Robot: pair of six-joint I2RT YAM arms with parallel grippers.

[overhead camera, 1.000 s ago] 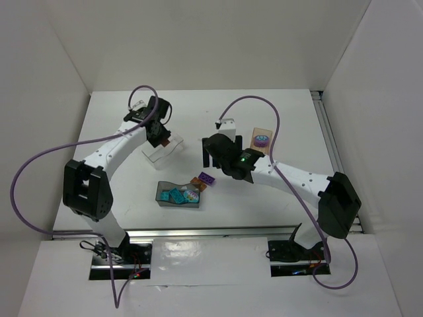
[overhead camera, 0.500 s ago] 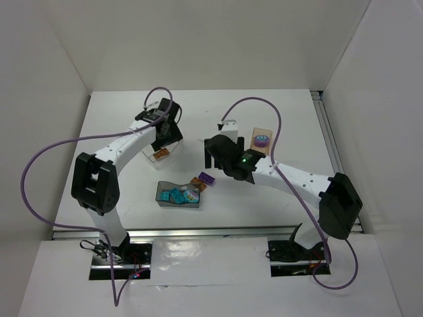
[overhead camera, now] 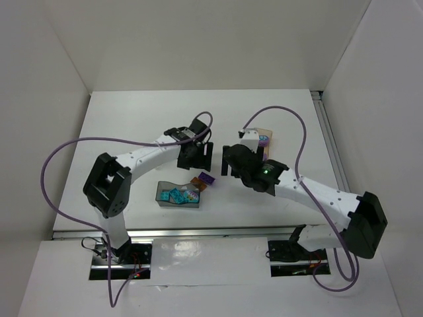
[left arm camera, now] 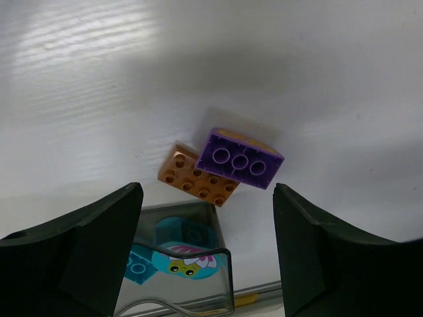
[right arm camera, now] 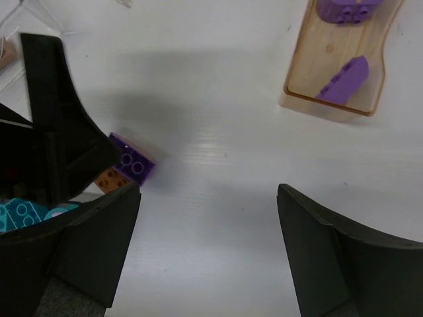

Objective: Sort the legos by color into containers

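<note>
Centre table: my left gripper (left arm camera: 206, 198) hung with its jaws spread wide and nothing between them. Below the gap, touching neither finger, lay a purple brick (left arm camera: 241, 158) showing its hollow underside with a row of three round tubes. It rested against one end of an orange brick (left arm camera: 198, 179) and partly covered it, both on the white table (overhead camera: 132, 119).

Just beside the pair stood a corner of the smoky grey tray (left arm camera: 223, 277). It held a teal brick (left arm camera: 135, 265) and a round teal piece (left arm camera: 182, 261) printed with a small cartoon figure, the one marking I could make out.

My right gripper (right arm camera: 208, 198) was likewise wide open and empty, over bare table. From its wrist camera the purple brick lay off to the left of the gap, close to the left-hand finger. A black finger of my left gripper stood in the way there and hid most of the grey tray.

Well to the upper right sat the tan see-through plastic tray (right arm camera: 330, 89), carrying a sloped purple piece (right arm camera: 344, 78) and a second purple piece (right arm camera: 347, 6) cut off by the frame. An edge of the clear tray (right arm camera: 46, 16) showed at the upper left.
</note>
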